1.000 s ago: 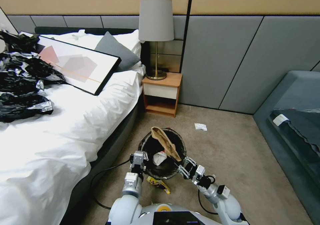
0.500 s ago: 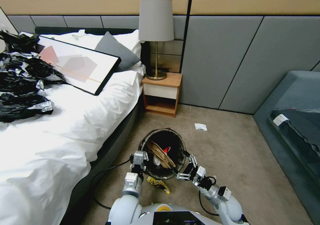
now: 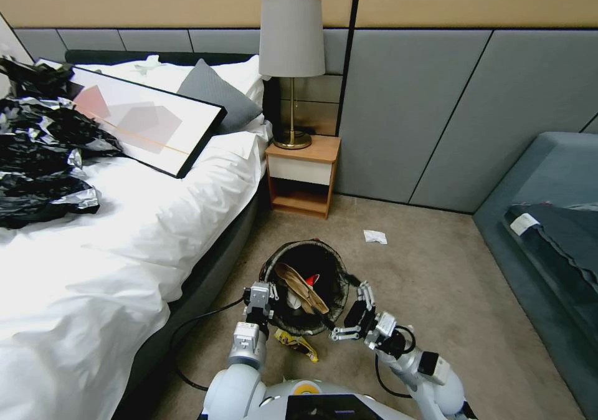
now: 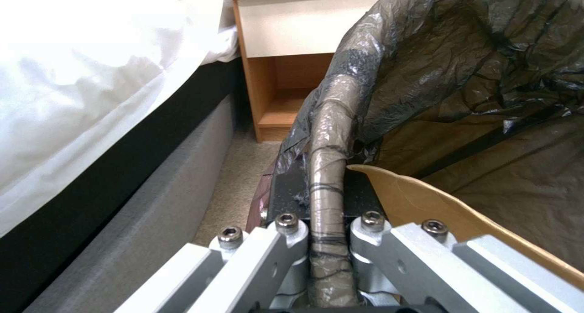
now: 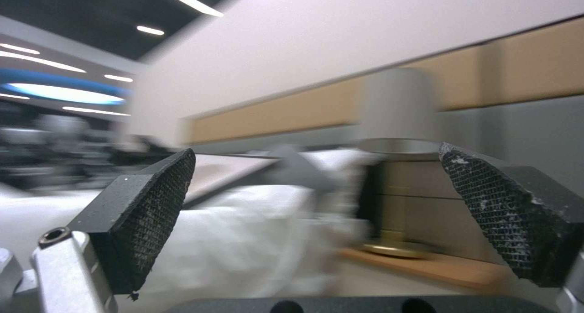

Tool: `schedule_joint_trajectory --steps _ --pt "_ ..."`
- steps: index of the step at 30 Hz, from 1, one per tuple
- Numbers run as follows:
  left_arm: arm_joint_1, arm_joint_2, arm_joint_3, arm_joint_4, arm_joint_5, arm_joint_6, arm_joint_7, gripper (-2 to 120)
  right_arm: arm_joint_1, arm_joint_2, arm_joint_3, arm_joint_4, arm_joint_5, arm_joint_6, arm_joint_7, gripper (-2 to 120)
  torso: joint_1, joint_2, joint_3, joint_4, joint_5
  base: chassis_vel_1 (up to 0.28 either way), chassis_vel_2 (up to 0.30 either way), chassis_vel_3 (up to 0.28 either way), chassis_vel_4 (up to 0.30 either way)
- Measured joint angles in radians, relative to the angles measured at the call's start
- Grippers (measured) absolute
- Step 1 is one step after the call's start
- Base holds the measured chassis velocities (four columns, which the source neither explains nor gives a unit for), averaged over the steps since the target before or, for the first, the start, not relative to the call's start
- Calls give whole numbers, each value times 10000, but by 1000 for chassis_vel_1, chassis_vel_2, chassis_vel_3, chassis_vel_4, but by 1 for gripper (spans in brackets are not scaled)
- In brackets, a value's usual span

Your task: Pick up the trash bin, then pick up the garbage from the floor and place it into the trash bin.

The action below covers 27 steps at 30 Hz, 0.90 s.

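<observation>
Black-lined round dark trash bin [image 3: 305, 286] is pinched at its rim by the left gripper [image 3: 260, 296], brown paper piece [image 3: 301, 287] inside. Right gripper [image 3: 353, 312] spread, empty, just beside the bin. Yellow snack wrapper [image 3: 297, 343] lies on the carpet floor [image 3: 448, 283].

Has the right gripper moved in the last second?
Yes. The right gripper, open and empty, has pulled back from over the trash bin toward the robot, away from the nightstand.

The bed [image 3: 124, 233] is walling off the left side, and the nightstand [image 3: 303, 175] with its lamp [image 3: 291, 65] is blocking the far end of the carpet strip. The trash bin [image 3: 336, 264], with the left pincer [image 3: 259, 296] clamping its rim, is standing mid-strip, brown paper [image 3: 301, 287] lying inside. To the right, past the gaping right pincer [image 3: 352, 314], open carpet [image 3: 436, 270] is lying bare up to the sofa [image 3: 548, 220], a white tissue [image 3: 375, 237] sitting unobstructed.
</observation>
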Motion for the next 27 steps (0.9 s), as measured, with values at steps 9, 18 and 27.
schedule_joint_trajectory --steps 9,18,27 --pt "46 -59 -74 -30 37 -22 -4 1 -512 1040 613 -394 -1660 320 4104 100 0 0 0 -2 3 0 0 0 0" --pt "114 -106 -15 -75 89 -24 2 1 -328 1208 1004 -2711 -1543 1351 4039 100 0 0 0 -1 3 0 0 0 0" --pt "162 -79 -82 -176 65 -134 38 1 -179 1365 1054 -3211 -1588 1648 4055 100 0 0 0 -1 1 0 0 0 0"
